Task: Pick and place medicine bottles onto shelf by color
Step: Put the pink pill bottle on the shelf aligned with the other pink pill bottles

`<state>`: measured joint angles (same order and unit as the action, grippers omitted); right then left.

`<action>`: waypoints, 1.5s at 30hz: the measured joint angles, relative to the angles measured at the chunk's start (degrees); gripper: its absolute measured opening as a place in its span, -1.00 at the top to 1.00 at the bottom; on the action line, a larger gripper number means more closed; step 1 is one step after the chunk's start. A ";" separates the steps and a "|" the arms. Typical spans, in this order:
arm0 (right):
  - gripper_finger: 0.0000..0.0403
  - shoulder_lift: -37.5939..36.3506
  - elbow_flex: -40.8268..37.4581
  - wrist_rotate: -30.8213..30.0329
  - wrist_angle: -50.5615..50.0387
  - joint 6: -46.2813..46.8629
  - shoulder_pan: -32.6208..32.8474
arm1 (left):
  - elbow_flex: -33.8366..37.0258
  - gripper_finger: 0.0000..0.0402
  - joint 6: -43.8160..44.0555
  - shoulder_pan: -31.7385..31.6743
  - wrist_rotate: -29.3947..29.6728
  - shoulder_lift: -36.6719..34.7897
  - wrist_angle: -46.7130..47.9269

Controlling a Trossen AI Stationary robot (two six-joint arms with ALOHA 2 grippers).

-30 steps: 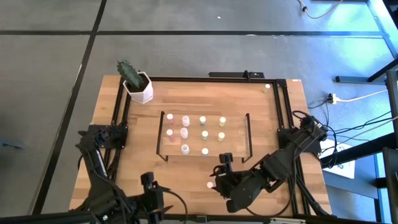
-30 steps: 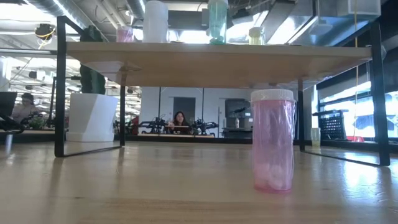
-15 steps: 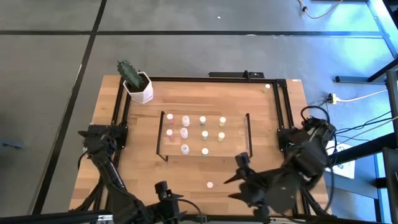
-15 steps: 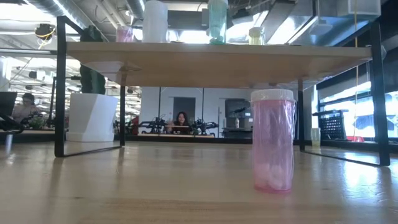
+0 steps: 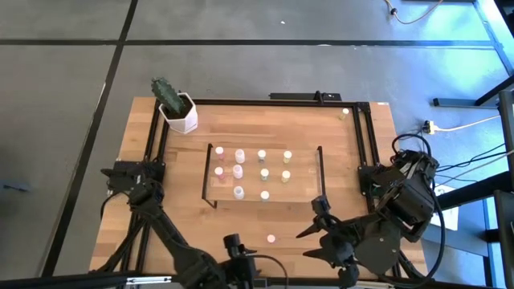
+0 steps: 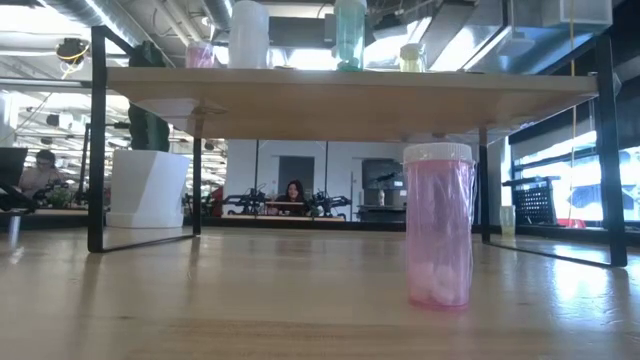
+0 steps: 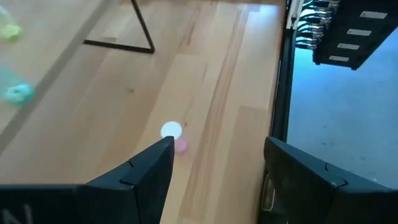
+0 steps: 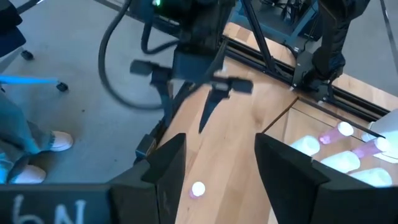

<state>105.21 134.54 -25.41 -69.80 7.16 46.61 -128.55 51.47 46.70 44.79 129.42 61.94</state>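
The table (image 5: 185,172) is pale wood plank with visible grain, edged by black metal rails. On it stands the shelf (image 5: 309,164), a thin light-wood board on slim black wire end frames. The medicine bottles (image 5: 262,173) on the shelf are tiny round cylinders with pale caps, ranked in columns: pink, white, pale green, then yellow. One more pink bottle (image 6: 437,224), clear-walled plastic with a white ribbed cap and pale pills at its bottom, stands upright alone on the bare table in front of the shelf, between the two grippers. The right gripper (image 5: 312,229) hangs high just right of this bottle, its dark angular fingers (image 8: 166,163) spread apart around nothing. The left gripper (image 5: 233,242) sits just left of the bottle near the table's front edge, fingers (image 7: 149,163) also wide apart and empty, the bottle lying ahead of them
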 joint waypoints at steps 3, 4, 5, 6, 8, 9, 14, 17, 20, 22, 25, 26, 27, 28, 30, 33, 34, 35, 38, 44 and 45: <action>0.05 0.00 -0.02 0.00 0.00 -0.04 0.02 | 0.00 -0.21 -1.08 -1.79 -3.35 0.79 -1.42; 0.05 0.00 -0.02 0.00 0.00 -0.15 0.00 | 0.00 -0.21 -1.10 -2.47 -4.80 1.04 -1.42; 0.05 0.00 -0.02 0.00 0.02 -0.15 0.00 | 0.00 -0.21 -1.16 -3.21 -6.07 1.31 -1.46; 0.05 0.00 -0.02 0.02 0.02 -0.13 0.02 | 0.00 -0.21 -1.38 -3.77 -7.10 1.49 -1.38; 0.05 0.00 -0.02 0.04 0.02 -0.15 0.01 | 0.02 -0.21 -2.55 -4.83 -8.61 1.78 -1.62; 0.05 0.00 -0.02 0.04 0.02 -0.15 0.02 | 0.01 -0.21 -3.26 -5.42 -9.19 1.95 -2.32; 0.05 0.00 -0.04 0.04 0.04 -0.10 0.00 | 0.00 -0.21 -5.90 -7.13 -9.61 3.01 -2.46; 0.05 0.00 -0.07 0.07 0.05 0.09 0.00 | 1.08 -0.21 -6.68 -7.53 -9.55 3.28 -3.75; 0.05 0.00 -0.09 0.09 0.04 -0.02 0.01 | 3.10 -0.21 -6.65 -7.53 -9.86 3.43 -5.49; 0.05 0.00 -0.09 0.08 0.16 0.04 0.01 | 4.31 -0.21 -6.64 -7.44 -9.88 3.48 -7.36; 0.05 0.00 -0.09 0.04 0.24 0.02 0.00 | 4.81 -0.21 -6.63 -7.39 -9.89 3.48 -8.37; 0.05 0.00 -0.09 0.03 0.24 -0.04 0.00 | 4.81 -0.21 -6.63 -7.38 -9.92 3.48 -8.51; 0.05 0.00 -0.09 0.04 0.24 0.02 0.00 | 4.81 -0.21 -6.65 -7.41 -9.92 3.48 -8.62; 0.05 0.00 -0.09 0.04 0.26 0.06 0.00 | 4.81 -0.21 -6.64 -7.43 -9.92 3.48 -8.62; 0.05 0.00 -0.09 0.04 0.26 0.07 0.02 | 4.81 -0.21 -6.65 -7.44 -9.92 3.48 -8.59; 0.05 0.00 -0.09 0.03 0.26 0.01 0.01 | 4.81 -0.21 -6.61 -7.44 -9.92 3.48 -8.66; 0.05 0.00 -0.09 0.04 0.26 0.05 0.00 | 4.81 -0.21 -6.59 -7.44 -9.93 3.48 -8.66; 0.05 0.00 -0.09 0.04 0.26 0.04 0.02 | 4.81 -0.21 -6.59 -7.44 -9.94 3.48 -8.68; 0.05 0.00 -0.09 0.04 0.26 0.02 0.00 | 4.81 -0.21 -6.48 -7.44 -9.95 3.48 -8.75; 0.05 0.00 -0.09 0.04 0.28 0.05 0.00 | 4.81 -0.21 -5.10 -7.44 -9.98 3.48 -8.90; 0.05 0.00 -0.09 0.04 0.28 0.07 0.02 | 4.81 -0.21 -5.10 -7.44 -9.98 3.48 -8.90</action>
<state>105.21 134.45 -25.37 -69.52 7.22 46.63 -123.74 46.37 39.27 34.81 132.90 53.04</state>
